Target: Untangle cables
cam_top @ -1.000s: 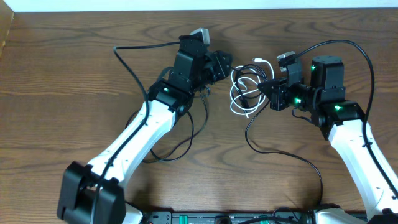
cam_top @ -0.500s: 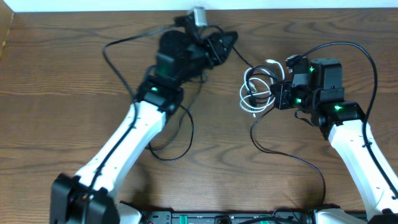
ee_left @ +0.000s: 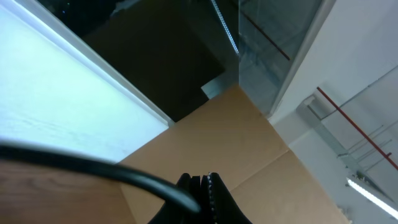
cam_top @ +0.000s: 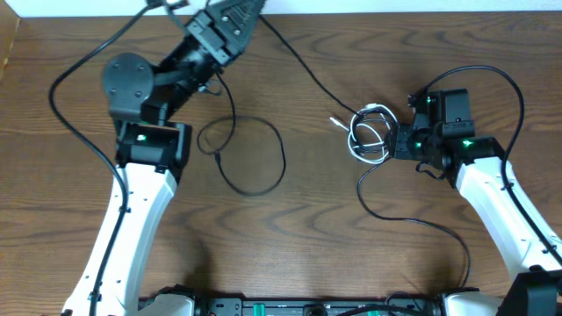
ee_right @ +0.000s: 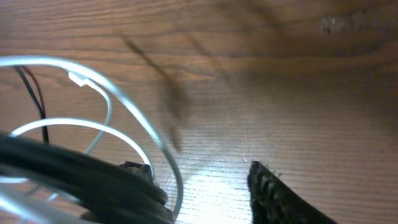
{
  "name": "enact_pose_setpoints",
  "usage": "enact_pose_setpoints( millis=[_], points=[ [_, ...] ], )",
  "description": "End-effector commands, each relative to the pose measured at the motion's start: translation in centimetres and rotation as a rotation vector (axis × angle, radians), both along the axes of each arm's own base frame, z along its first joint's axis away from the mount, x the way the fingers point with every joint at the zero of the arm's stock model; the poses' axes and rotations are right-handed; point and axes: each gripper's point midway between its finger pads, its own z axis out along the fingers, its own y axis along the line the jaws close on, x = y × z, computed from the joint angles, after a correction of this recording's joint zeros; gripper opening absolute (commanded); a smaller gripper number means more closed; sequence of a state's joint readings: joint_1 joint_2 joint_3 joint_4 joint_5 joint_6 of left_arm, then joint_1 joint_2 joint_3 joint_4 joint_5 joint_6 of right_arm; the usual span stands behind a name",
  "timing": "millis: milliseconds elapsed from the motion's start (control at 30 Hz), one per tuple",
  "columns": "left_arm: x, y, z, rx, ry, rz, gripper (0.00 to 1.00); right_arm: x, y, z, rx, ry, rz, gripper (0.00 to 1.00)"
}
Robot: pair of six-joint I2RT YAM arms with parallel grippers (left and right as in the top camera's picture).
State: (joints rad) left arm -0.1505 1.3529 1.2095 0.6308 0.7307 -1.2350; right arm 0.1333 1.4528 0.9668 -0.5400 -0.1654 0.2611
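The white cable (cam_top: 369,136) hangs coiled above the wooden table, its plug end pointing left. The thin black cable (cam_top: 303,66) runs in a straight line from the coil up to my left gripper (cam_top: 235,10), which is raised at the table's back edge. More of it lies in a loop (cam_top: 263,175) below that line, and a tail (cam_top: 413,219) trails toward the front. In the left wrist view my left gripper (ee_left: 200,185) is shut on the black cable (ee_left: 93,167). My right gripper (cam_top: 397,140) is at the coil's right side. Its fingers (ee_right: 205,186) are apart, with white loops (ee_right: 112,87) around the left one.
The left arm's own thick black cable (cam_top: 79,70) arcs over the back left of the table. The right arm's cable (cam_top: 492,75) arcs at the right. A white wall strip (cam_top: 395,7) borders the back edge. A cardboard box (ee_left: 249,143) shows in the lower part of the left wrist view.
My left arm has swung up and left to the back edge, drawing the black cable out of the coil into a long line. The white coil has shifted right with my right gripper.
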Motion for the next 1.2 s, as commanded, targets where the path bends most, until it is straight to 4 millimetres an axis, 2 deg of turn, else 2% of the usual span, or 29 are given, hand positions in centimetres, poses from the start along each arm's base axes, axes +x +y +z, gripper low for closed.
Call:
enact_pose_setpoints(
  millis=[0,33,67,100,133,200,233,300,333,367,433,533,567,633,667,700,767,900,1000,1167],
  points=[
    [-1.2,1.1,1.8,-0.011,-0.028,-0.023,0.07,0.6,-0.9,0.1,-0.039,-0.012,-0.052,0.40],
    [-1.1,1.2,1.8,-0.012,-0.025,-0.021,0.07,0.6,-1.0,0.1,-0.045,-0.014,-0.057,0.34],
    [-1.1,1.4,1.8,-0.016,-0.020,-0.021,0.08,0.7,-1.5,0.1,-0.063,-0.013,-0.079,0.24],
    [-1.1,1.5,1.8,-0.018,-0.019,-0.018,0.07,0.6,-2.0,0.0,-0.077,-0.008,-0.112,0.09],
    [-1.0,1.7,1.8,-0.017,-0.020,-0.014,0.07,0.6,-2.4,-0.1,-0.085,-0.004,-0.148,0.01],
    [-0.8,2.1,1.8,-0.017,-0.020,-0.003,0.08,0.8,-2.3,0.0,-0.055,-0.003,-0.186,0.01],
    [-0.7,2.3,1.8,-0.011,-0.026,0.006,0.08,1.0,-1.6,0.3,-0.019,-0.014,-0.163,0.01],
    [-0.5,2.8,1.7,0.017,-0.053,0.034,0.07,1.4,1.5,1.4,0.052,-0.080,0.071,0.01],
    [-0.3,3.1,1.5,0.027,-0.053,0.046,0.07,1.4,2.4,1.7,0.064,-0.102,0.152,0.02],
    [0.1,3.5,1.0,0.047,-0.045,0.062,0.07,1.4,2.7,2.0,0.063,-0.116,0.192,0.22],
    [0.5,3.7,-0.3,0.090,-0.019,0.070,0.07,1.0,3.8,2.3,0.120,-0.116,0.233,0.32],
    [1.2,3.5,-3.4,0.177,0.059,0.071,0.07,-0.3,6.9,3.8,0.252,-0.156,0.424,0.27],
    [1.4,3.4,-4.6,0.204,0.095,0.072,0.07,-0.5,7.3,4.1,0.277,-0.160,0.442,0.27],
    [1.6,3.3,-7.3,0.263,0.173,0.068,0.08,-0.5,7.6,4.3,0.292,-0.163,0.449,0.20],
    [1.7,3.3,-8.8,0.298,0.212,0.065,0.07,-0.5,7.6,4.3,0.292,-0.163,0.450,0.07],
    [1.6,3.3,-10.1,0.327,0.244,0.060,0.07,-0.5,7.6,4.3,0.292,-0.162,0.449,0.01],
    [1.4,3.4,-11.9,0.372,0.290,0.050,0.07,-0.4,7.4,4.2,0.297,-0.148,0.418,0.01],
    [0.5,3.4,-14.7,0.446,0.365,0.026,0.07,0.0,6.9,3.9,0.278,-0.142,0.370,0.35],
    [0.3,3.6,-15.9,0.506,0.372,0.031,0.07,0.4,7.1,4.0,0.252,-0.159,0.369,0.52],
    [1.2,4.9,-16.7,0.555,0.382,0.121,0.08,0.7,8.5,3.8,0.205,-0.190,0.397,0.59]
  ],
)
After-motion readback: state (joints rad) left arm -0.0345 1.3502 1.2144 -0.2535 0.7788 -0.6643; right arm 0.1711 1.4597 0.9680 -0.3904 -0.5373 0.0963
